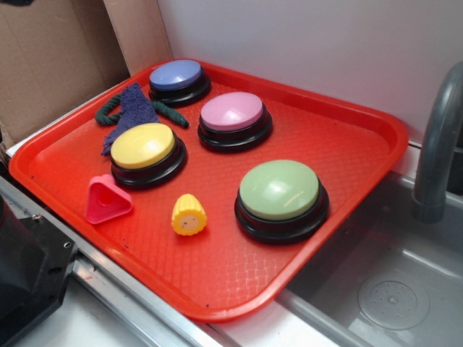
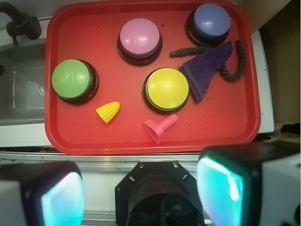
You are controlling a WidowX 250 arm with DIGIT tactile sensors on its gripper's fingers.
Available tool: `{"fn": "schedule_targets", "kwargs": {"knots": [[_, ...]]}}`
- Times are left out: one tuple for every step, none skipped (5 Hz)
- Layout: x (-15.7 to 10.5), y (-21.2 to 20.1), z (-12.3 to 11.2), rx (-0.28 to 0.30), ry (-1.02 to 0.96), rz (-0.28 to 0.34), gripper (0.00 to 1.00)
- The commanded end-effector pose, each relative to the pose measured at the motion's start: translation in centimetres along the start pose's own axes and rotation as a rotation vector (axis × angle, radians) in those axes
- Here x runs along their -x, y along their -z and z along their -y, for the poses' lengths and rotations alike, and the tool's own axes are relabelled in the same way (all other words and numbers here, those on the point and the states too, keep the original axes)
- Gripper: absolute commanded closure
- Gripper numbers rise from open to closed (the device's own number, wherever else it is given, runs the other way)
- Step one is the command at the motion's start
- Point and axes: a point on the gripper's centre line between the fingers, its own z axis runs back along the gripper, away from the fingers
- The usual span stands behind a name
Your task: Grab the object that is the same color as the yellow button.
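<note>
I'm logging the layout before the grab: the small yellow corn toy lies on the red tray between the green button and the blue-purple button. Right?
Not quite. The corn toy lies on the red tray between the green button and the yellow button; the blue-purple button sits at the far corner. The wrist view shows it.

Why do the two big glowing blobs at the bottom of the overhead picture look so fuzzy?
In the wrist view, those are the end effector fingers, too near the lens to focus, with teal glare on them; the tray behind stays sharp. In the exterior view, soft light leaves pale sheen on the green button and short shadows.
</note>
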Motion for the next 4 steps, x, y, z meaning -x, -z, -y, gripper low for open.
{"fn": "schedule_targets", "kwargs": {"knots": [[0.0, 0.0, 0.0, 0.0, 0.0, 0.0, 0.0], [0.0, 1.6, 0.9, -0.009, -0.156, 0.015, 0.0], [-0.6, 3.5, 1.7, -0.014, -0.323, 0.023, 0.0], [-1.2, 6.4, 2.2, -0.007, -0.56, 0.082, 0.0]]}}
